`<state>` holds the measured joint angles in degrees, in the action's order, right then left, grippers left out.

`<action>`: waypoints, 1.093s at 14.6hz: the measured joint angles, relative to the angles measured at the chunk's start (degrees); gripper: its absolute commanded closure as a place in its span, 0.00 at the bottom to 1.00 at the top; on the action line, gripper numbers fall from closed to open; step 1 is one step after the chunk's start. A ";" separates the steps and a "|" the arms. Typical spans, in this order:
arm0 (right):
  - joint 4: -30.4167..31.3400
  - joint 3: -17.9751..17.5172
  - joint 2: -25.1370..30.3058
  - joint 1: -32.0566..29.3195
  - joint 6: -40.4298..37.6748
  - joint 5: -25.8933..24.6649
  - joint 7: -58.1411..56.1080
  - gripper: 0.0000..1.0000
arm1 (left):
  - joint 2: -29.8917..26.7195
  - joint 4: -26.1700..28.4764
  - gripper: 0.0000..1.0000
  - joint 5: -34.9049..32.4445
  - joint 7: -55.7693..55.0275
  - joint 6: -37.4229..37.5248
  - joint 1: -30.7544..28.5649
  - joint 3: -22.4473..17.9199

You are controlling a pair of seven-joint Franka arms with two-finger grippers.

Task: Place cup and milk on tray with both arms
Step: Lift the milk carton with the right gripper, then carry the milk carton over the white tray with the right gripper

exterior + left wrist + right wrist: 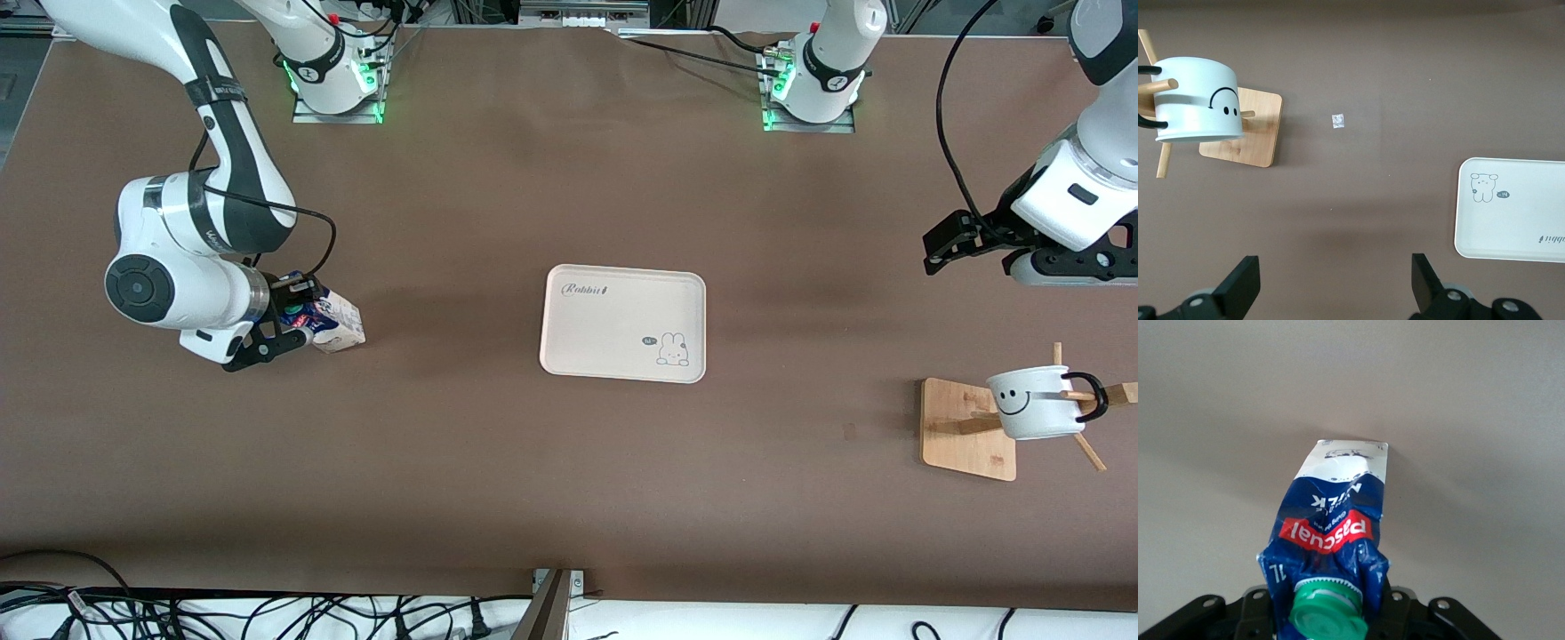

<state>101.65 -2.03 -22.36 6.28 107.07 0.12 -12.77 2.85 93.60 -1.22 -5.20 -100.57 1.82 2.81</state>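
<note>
The milk [336, 324], a dark blue and white carton with a green cap, stands upright at the right arm's end of the table. My right gripper [286, 331] is closing on its crumpled top. In the right wrist view the carton [1335, 520] points away from the gripper [1328, 617], cap [1327, 613] closest. The cup [1033, 404], white with a smiley face, hangs on a wooden rack peg at the left arm's end and also shows in the left wrist view [1197, 100]. My left gripper [942, 244] hovers open and empty [1336, 293] over bare table. The cream tray [622, 293] lies mid-table, empty.
The wooden rack base [965, 431] with angled pegs stands under the cup, nearer the front camera than the left gripper. A small pale scrap [1337, 120] lies on the brown table between rack and tray [1511, 227]. Cables run along the table's front edge.
</note>
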 measured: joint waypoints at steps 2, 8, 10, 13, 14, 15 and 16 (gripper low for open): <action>0.00 0.00 0.12 0.00 0.18 0.00 0.00 0.64 | 0.00 0.00 0.00 0.00 0.00 0.00 0.00 0.00; 0.00 0.00 0.19 0.00 0.56 0.02 0.00 0.64 | 0.00 0.00 0.00 0.00 0.00 0.00 0.00 0.02; -0.05 0.04 0.45 0.00 1.20 0.02 0.00 0.64 | 0.00 0.00 0.00 0.00 0.00 0.00 0.00 0.02; -0.61 0.06 3.21 0.00 2.09 0.57 0.53 0.65 | 0.00 -0.03 0.00 0.00 0.00 0.00 0.00 0.02; -1.00 0.07 4.79 -0.01 2.07 2.11 1.66 0.65 | 0.00 -0.03 0.00 0.00 0.00 0.00 0.00 0.02; -1.47 0.07 6.37 0.00 2.02 4.41 3.27 0.65 | 0.00 -0.04 0.00 0.00 0.00 0.00 0.00 0.02; -2.07 0.04 7.76 0.00 1.67 6.68 5.10 0.65 | 0.00 -0.04 0.00 0.00 0.00 0.00 0.00 0.02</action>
<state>99.58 -1.99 -14.59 6.28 108.75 6.80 -7.67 2.85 93.56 -1.22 -5.20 -100.57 1.82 2.83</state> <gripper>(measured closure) 0.648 0.000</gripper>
